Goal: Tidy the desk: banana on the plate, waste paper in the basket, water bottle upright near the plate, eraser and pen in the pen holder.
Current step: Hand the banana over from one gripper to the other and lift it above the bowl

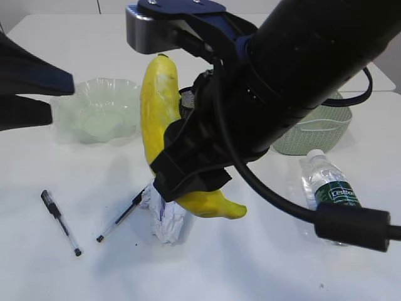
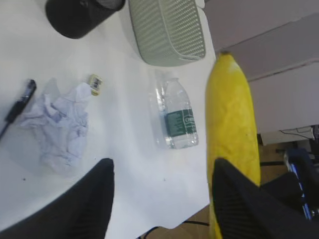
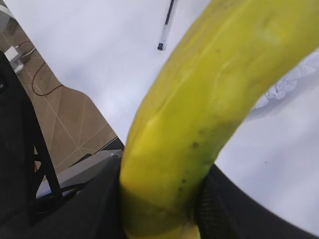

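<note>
Right gripper clamped on the long curved yellow banana — held clear of the white desk, just right of the pale green ruffled plate, probably for placing; left gripper spread, empty.

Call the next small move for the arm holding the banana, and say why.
Probably hold it still for the left gripper to take. The right gripper is clamped on the banana, which hangs in the air above the crumpled paper; the plate looks bare. The left gripper is open, beside the banana without holding it.
</note>
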Robot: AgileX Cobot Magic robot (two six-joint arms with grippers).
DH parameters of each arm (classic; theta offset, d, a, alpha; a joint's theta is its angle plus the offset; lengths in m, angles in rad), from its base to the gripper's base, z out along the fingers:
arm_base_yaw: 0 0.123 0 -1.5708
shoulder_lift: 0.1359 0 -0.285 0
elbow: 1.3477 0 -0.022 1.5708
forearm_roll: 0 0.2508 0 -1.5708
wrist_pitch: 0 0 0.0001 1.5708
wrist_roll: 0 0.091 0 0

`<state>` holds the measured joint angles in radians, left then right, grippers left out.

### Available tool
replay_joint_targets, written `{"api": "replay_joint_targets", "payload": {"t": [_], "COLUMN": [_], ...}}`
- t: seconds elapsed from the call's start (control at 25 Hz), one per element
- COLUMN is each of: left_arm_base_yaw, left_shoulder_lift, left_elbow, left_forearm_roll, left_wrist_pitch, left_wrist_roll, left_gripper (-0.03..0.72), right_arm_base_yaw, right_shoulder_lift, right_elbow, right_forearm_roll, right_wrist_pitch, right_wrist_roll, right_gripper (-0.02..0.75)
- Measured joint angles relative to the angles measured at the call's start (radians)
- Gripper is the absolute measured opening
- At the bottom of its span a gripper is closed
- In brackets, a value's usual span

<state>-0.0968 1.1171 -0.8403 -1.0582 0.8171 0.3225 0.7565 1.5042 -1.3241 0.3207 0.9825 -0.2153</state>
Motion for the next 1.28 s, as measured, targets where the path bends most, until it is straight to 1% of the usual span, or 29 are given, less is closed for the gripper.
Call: {"api": "replay_joint_targets", "payload": {"t": [0.16, 0.28, 0.32, 0.44, 0.56, 0.64, 0.76, 0.84, 1.0, 1.08, 1.2, 1.28], "left_arm_base_yaw": [-0.153, -0.248, -0.274, -0.320, -0.335, -0.335, -0.335, -0.335, -0.335, -0.335, -0.335, -0.335], "left_shoulder_lift": [0.051, 0.085, 0.095, 0.138, 0.181, 0.206, 0.247, 0.272, 0.294, 0.297, 0.297, 0.297], "left_elbow": [0.000, 0.000, 0.000, 0.000, 0.000, 0.000, 0.000, 0.000, 0.000, 0.000, -0.002, -0.003], "left_forearm_roll": [-0.032, -0.078, -0.102, -0.199, -0.318, -0.408, -0.517, -0.550, -0.567, -0.567, -0.576, -0.583], "left_wrist_pitch": [-0.101, -0.184, -0.209, -0.240, -0.239, -0.224, -0.191, -0.175, -0.166, -0.163, -0.154, -0.152], "left_wrist_roll": [0.009, 0.015, 0.028, 0.078, 0.155, 0.224, 0.299, 0.319, 0.335, 0.342, 0.358, 0.362], "left_gripper": [0.469, 0.510, 0.518, 0.526, 0.529, 0.529, 0.529, 0.529, 0.509, 0.470, 0.361, 0.319], "right_arm_base_yaw": [0.000, 0.000, 0.000, 0.000, 0.000, 0.000, 0.000, 0.000, 0.000, 0.000, 0.000, 0.001], "right_shoulder_lift": [0.000, 0.000, 0.000, 0.000, 0.000, 0.000, 0.000, 0.000, 0.000, 0.000, 0.000, 0.000], "right_elbow": [0.000, 0.000, 0.000, 0.000, 0.000, 0.000, 0.000, 0.000, 0.000, 0.000, 0.000, 0.000], "right_forearm_roll": [0.006, 0.008, 0.008, 0.008, 0.013, 0.013, 0.015, 0.015, 0.015, 0.015, 0.015, 0.011], "right_wrist_pitch": [0.000, 0.000, 0.000, 0.004, 0.002, 0.002, 0.002, 0.002, 0.002, 0.000, 0.000, 0.001], "right_wrist_roll": [-0.004, -0.006, -0.006, -0.006, -0.008, -0.011, -0.013, -0.015, -0.017, -0.017, -0.017, -0.017], "right_gripper": [0.307, 0.307, 0.307, 0.307, 0.307, 0.307, 0.307, 0.307, 0.307, 0.307, 0.306, 0.306]}}
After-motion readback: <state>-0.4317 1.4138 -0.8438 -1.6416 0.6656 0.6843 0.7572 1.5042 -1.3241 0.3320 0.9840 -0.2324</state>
